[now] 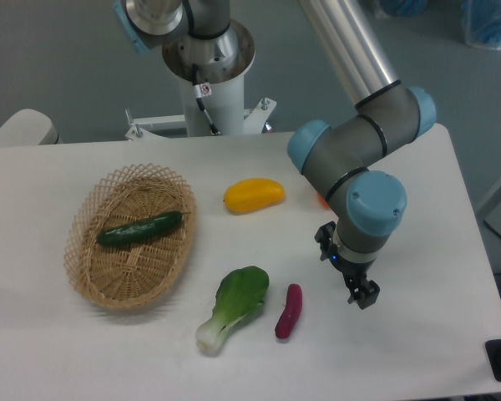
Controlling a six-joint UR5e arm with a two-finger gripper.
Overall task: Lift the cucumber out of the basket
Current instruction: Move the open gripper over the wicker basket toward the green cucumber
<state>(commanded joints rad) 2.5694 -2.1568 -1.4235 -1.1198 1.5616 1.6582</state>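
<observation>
no readable writing anywhere from where i stand; there's a small tag (204, 89) with a red mark on the cable at the arm's base column, too tiny to make out. the end effector (361, 294) hangs low over the white table (434, 334), dark and stubby under a grey wrist joint with a glossy light-blue cap, and i cannot tell how far apart its fingers stand from this angle; nothing is in its hold. far off to its left, across the table, sits the basket (88, 276), an oval of pale tan wicker with a tight woven floor and an open lattice rim. the cucumber (140, 229) lies inside it on the woven floor, slim, dark green and shiny, slightly curved with tapered ends, set crosswise with one tip reaching toward the rim nearest the end effector. just to the end effector's left lies a small purple eggplant (289, 311), smooth and glossy, and beyond that a bok choy (234, 306) with a pale stem and a flat green leaf. up and to the left of the end effector rests a yellow mango-shaped fruit (254, 195), smooth-skinned and rounded.
</observation>
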